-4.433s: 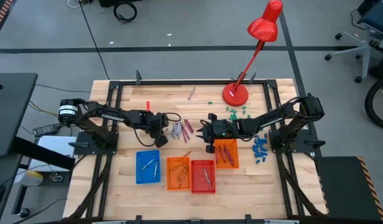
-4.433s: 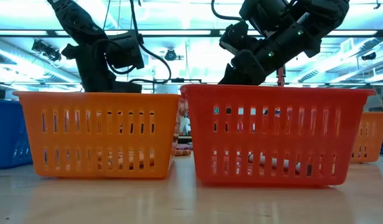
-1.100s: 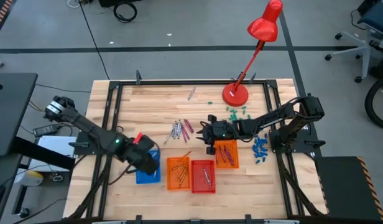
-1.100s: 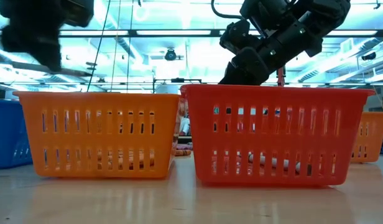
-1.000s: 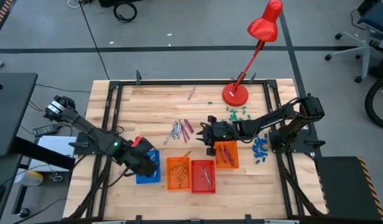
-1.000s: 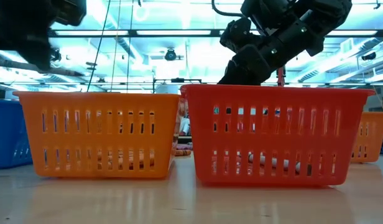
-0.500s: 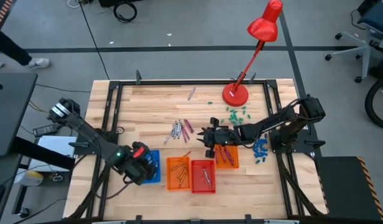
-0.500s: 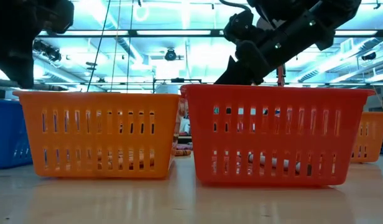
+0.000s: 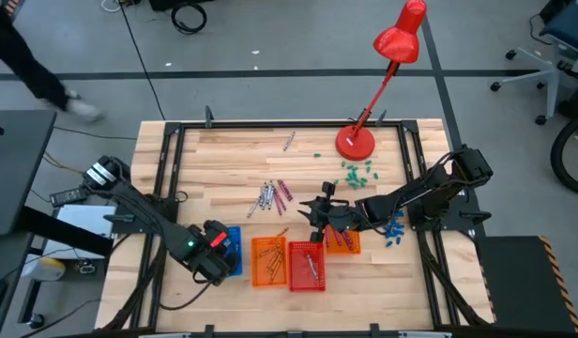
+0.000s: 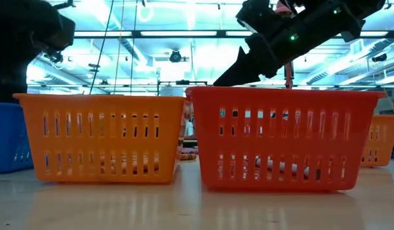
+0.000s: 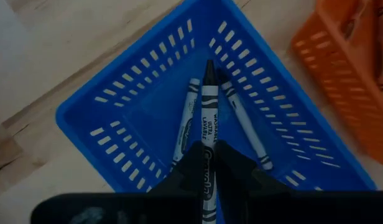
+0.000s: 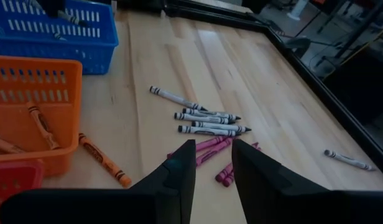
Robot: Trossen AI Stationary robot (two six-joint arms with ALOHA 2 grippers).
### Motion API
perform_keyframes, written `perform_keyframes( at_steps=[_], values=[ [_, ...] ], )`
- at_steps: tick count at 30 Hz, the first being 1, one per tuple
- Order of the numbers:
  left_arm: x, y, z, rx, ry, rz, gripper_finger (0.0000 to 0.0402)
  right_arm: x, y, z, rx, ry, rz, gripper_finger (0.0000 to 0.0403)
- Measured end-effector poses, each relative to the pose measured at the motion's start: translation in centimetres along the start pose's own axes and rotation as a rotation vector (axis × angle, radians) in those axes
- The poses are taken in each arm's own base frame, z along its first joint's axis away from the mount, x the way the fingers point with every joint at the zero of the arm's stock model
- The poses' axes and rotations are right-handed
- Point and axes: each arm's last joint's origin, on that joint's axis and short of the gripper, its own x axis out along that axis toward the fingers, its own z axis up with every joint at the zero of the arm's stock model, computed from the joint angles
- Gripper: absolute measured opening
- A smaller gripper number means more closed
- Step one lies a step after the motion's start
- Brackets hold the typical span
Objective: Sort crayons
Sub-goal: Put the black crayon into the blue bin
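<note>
My left gripper (image 9: 217, 248) is over the blue basket (image 9: 231, 253) and is shut on a grey-white crayon (image 11: 208, 118). Two more grey-white crayons (image 11: 185, 124) lie on the floor of that basket. My right gripper (image 9: 319, 210) is open and empty above the table, between the right orange basket (image 9: 343, 237) and the loose crayons. Those are several grey-white crayons (image 12: 207, 118) and magenta crayons (image 12: 211, 147), lying flat on the wood. One orange crayon (image 12: 104, 160) lies beside the orange basket (image 12: 30, 112). My left gripper pinches the crayon's rear part (image 11: 207, 163) between its two fingers. The crayon lies along the fingers, and its dark tip (image 11: 209, 70) sticks out ahead of them over the basket floor. The fingers come from above. I cannot tell whether the tip touches the floor.
An orange basket (image 9: 268, 261) and a red basket (image 9: 307, 266) with crayons stand at the near edge and fill the low view. A red desk lamp (image 9: 357, 141), teal bits (image 9: 357, 170) and blue bits (image 9: 394, 225) are at the right. One crayon (image 9: 289, 141) lies far back.
My left gripper has gone a good way toward the table's near edge, over the blue basket, still holding the crayon. My right gripper has risen and gone slightly toward the near edge, above the right orange basket's left end.
</note>
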Motion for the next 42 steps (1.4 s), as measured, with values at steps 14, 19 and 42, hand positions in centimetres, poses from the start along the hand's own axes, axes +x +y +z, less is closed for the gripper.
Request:
perform_keyframes(
  at_steps=[14,19,42],
  values=[
    [2.4,-0.6,-0.8,0.045,-0.007,0.087,0.004,-0.3,0.4,0.2,-0.008,-0.017,0.0,0.011],
    [2.6,-0.8,-0.9,0.049,-0.003,0.085,0.0077,-0.3,0.4,0.2,-0.007,-0.017,0.001,0.011],
    [-0.5,0.2,5.9,0.174,-0.104,-0.061,0.0102,-0.3,0.4,0.3,-0.006,-0.029,0.005,0.011]
  ],
)
